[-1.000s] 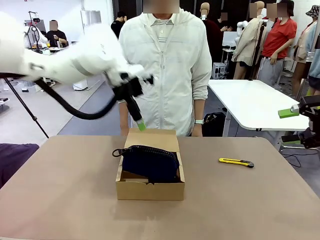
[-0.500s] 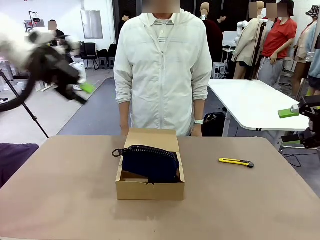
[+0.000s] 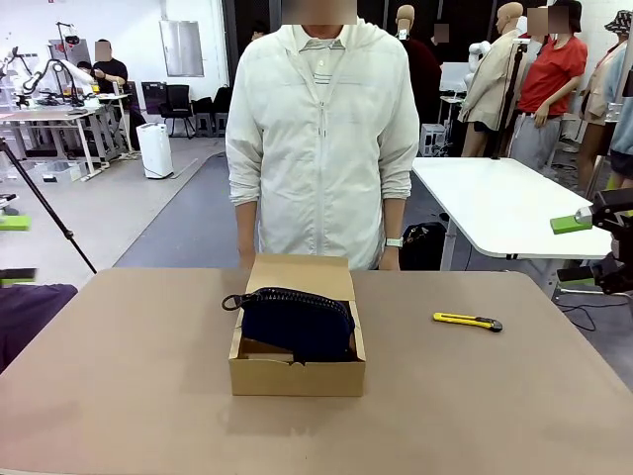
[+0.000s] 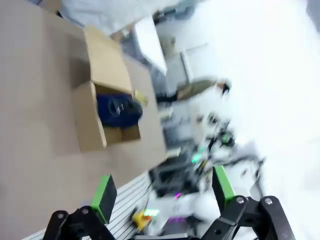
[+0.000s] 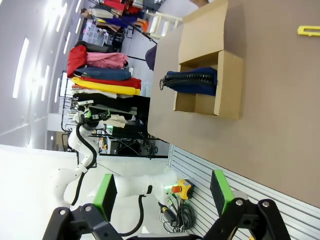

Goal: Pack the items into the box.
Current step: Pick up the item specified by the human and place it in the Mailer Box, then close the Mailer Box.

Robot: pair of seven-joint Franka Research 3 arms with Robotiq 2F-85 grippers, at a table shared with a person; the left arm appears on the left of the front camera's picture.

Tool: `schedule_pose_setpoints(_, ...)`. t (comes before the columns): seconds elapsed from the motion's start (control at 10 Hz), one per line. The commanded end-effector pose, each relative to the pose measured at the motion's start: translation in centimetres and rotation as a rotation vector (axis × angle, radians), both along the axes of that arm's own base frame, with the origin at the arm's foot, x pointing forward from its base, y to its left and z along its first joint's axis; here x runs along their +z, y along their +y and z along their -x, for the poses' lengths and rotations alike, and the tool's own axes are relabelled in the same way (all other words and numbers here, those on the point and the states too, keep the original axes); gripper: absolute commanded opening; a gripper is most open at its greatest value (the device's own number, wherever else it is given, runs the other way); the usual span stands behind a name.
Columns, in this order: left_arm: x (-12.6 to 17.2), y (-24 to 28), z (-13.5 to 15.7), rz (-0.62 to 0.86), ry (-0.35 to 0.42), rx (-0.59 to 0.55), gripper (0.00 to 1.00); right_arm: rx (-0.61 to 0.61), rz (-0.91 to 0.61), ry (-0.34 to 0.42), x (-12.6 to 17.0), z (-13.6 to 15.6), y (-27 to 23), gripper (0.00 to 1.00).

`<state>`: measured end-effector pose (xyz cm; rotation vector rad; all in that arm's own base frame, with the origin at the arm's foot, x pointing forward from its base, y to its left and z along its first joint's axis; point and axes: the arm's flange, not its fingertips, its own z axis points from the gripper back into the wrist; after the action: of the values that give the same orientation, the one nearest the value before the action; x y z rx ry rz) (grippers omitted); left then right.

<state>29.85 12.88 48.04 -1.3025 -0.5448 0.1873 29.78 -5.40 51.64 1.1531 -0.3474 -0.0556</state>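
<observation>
- While a person [image 3: 321,139] in a pale jacket stands at the far side, the front view finds the box [image 3: 297,378] mid-table. Its flap lid is open toward the person, and the navy pouch [image 3: 297,323] lies inside, zipper up, rising above the rim. A yellow utility knife [image 3: 467,321] lies well to the right on the table [image 3: 119,396].
- The left gripper [image 3: 8,249] and right gripper [image 3: 574,249] sit at opposite picture edges, each well apart from the box.
- Left wrist view, blurred: green-padded fingers [image 4: 105,192] are spread wide and hold nothing. Box and pouch lie far beyond them.
- Right wrist view: fingers [image 5: 106,196] are spread with nothing between them. Box and pouch lie well beyond, the knife past them.
</observation>
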Motion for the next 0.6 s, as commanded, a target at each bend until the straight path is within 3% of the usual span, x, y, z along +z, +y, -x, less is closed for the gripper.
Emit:
schedule_pose_setpoints(0.0, 1.61, -3.02, -0.94, -0.109, -0.038, -0.126, 1.00, -0.004, -0.033, -0.013, 0.33, -0.25, 0.23, 1.00)
schedule_pose_setpoints(0.5, 1.61, -3.02, -0.94, -0.109, -0.038, -0.126, 1.00, -0.004, -0.033, -0.013, 0.33, -0.25, 0.23, 1.00)
